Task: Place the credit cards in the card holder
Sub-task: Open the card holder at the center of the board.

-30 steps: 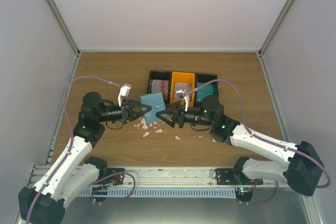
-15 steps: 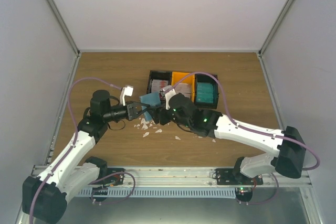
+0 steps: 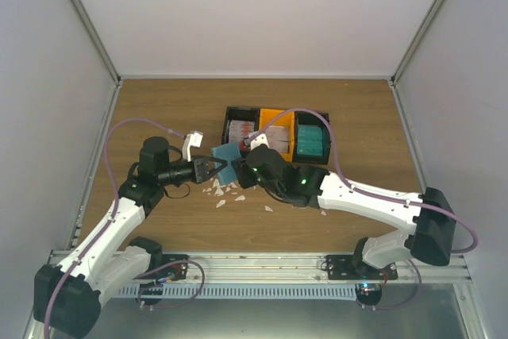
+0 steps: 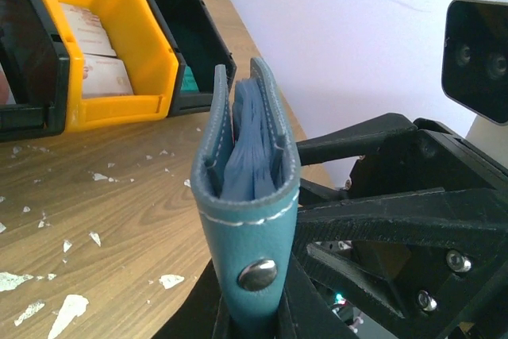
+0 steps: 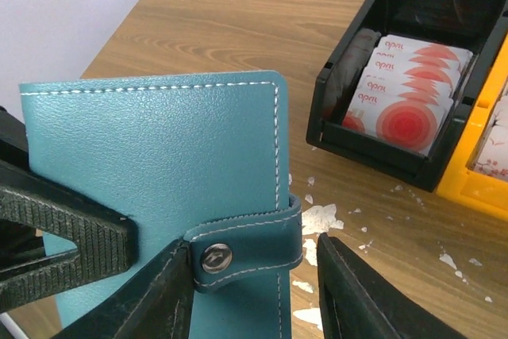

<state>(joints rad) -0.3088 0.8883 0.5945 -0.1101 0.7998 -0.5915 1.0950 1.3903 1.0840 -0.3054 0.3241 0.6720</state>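
**Teal card holder [image 3: 225, 153] held on edge over a scrap-flecked worktop [image 3: 159, 109]**

From above, it sits just on the near side of the bins [image 3: 274, 136], with bare wood to the left, and the left fingers [image 3: 208, 169] pinch its left edge. Left wrist: stitched leather gapes slightly over lighter blue pockets, with the snap [image 4: 258, 274] near the clamped end. Right wrist: the right fingers [image 5: 349, 299] are spread either side of the fastened strap [image 5: 254, 232]. Red-and-white credit cards [image 5: 405, 93] lie in the black bin [image 5: 373, 160].
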